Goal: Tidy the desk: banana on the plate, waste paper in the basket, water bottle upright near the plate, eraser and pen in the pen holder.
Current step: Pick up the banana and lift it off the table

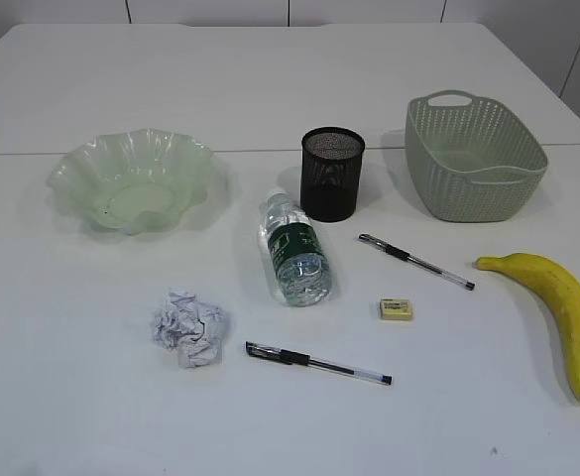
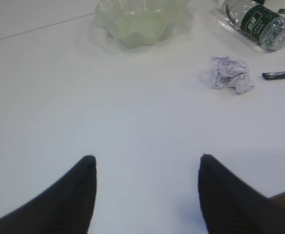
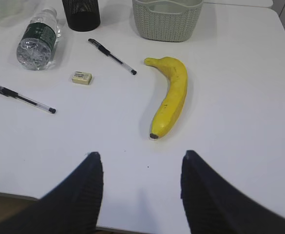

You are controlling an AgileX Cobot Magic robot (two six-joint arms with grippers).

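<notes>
A white desk with nothing tidied yet. Taking the pen holder (image 1: 332,173) as landmark: the plate (image 1: 81,169) sits well to its left, the basket (image 1: 474,159) to its right. The bottle (image 1: 293,248) lies on its side just in front of the holder. Nearer the camera are two pens (image 1: 415,262) (image 1: 317,363), an eraser (image 1: 396,309) and crumpled paper (image 1: 189,328). The banana (image 1: 564,314) lies far right.

A sensible first step is probably the banana: grip it mid-length, across its width, and carry it over the clutter to the plate.

The left gripper (image 2: 147,168) and right gripper (image 3: 141,163) both hover with jaws apart, holding and touching nothing.
</notes>
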